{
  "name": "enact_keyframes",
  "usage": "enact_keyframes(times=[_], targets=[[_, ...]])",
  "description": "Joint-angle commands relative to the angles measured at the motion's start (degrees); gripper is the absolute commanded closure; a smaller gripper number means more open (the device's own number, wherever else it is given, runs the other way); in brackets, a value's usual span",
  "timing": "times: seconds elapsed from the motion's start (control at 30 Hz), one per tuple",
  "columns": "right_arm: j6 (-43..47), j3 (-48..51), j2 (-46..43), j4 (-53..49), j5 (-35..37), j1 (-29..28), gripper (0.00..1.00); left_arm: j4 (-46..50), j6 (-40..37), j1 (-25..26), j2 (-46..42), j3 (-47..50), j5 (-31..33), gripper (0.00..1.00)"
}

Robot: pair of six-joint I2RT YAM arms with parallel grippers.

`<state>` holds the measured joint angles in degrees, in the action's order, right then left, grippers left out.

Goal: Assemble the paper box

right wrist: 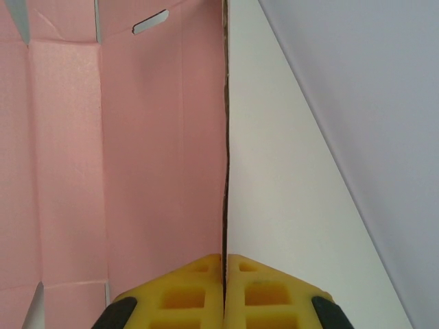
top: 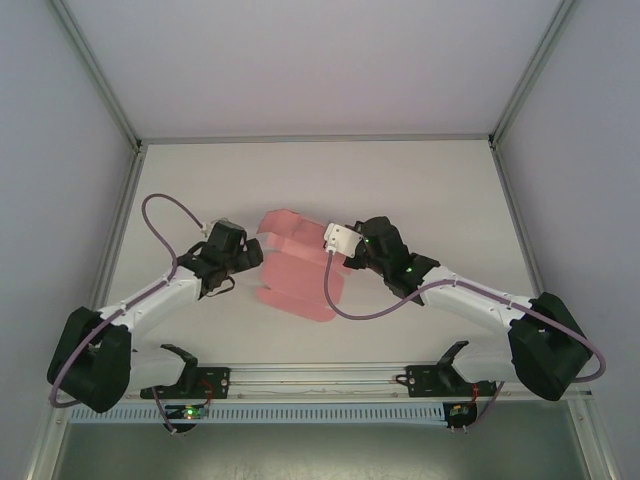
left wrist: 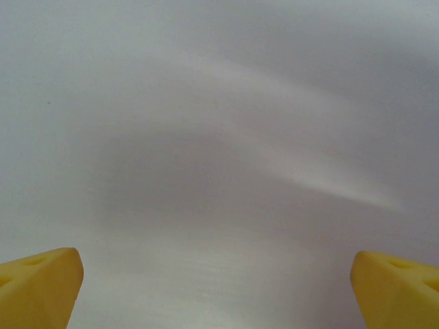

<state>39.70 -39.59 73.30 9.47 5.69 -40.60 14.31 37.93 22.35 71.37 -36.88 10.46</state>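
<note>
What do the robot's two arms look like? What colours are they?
The left arm and the right arm both have white links and chunky black joints. A greyish-purple cable loops along each one. The jaws are bright yellow, with square hollows on the right pair. Tiny green lights glow on the right arm near a white block.

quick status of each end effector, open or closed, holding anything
Left end effector: open, holding nothing.
Right end effector: closed on the edge of a panel of the pink paper box.
</note>
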Motion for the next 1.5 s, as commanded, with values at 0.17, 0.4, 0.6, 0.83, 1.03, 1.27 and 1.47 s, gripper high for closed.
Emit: enact_keyframes(times=[0.17,0.4,0.6,0.83,1.03,1.27,1.47], targets=[[-2.2,0.2,-0.5,-0.2,-2.4,0.9,1.00,-14.3,-5.9,-0.5,-0.2,3.1,-4.2,0.00],[-2.7,-0.2,-0.2,-0.3,-2.8,0.9,1.00,-19.8,-10.0,-0.5,-3.6,7.1,-9.9,0.00],[-3.1,-0.4,0.2,-0.9,-4.3,0.9,1.00,-23.5,-11.8,0.0,-3.2,8.2,-15.6,0.00],[-3.4,-0.9,0.5,-1.3,-6.3,0.7,1.00,-25.9,-13.3,1.6,-1.8,8.3,-17.4,0.00],[-3.7,-1.1,0.6,-1.3,-7.7,0.5,1.00,-26.5,-13.5,3.6,1.9,7.0,-16.2,0.00],[-4.3,-1.2,1.0,-1.2,-9.7,0.4,1.00,-26.1,-13.1,7.8,6.9,5.7,-6.5,0.00],[-4.2,-1.3,2.4,-1.8,-9.8,0.0,1.00,-29.0,-9.9,11.1,10.3,4.5,0.6,0.00]])
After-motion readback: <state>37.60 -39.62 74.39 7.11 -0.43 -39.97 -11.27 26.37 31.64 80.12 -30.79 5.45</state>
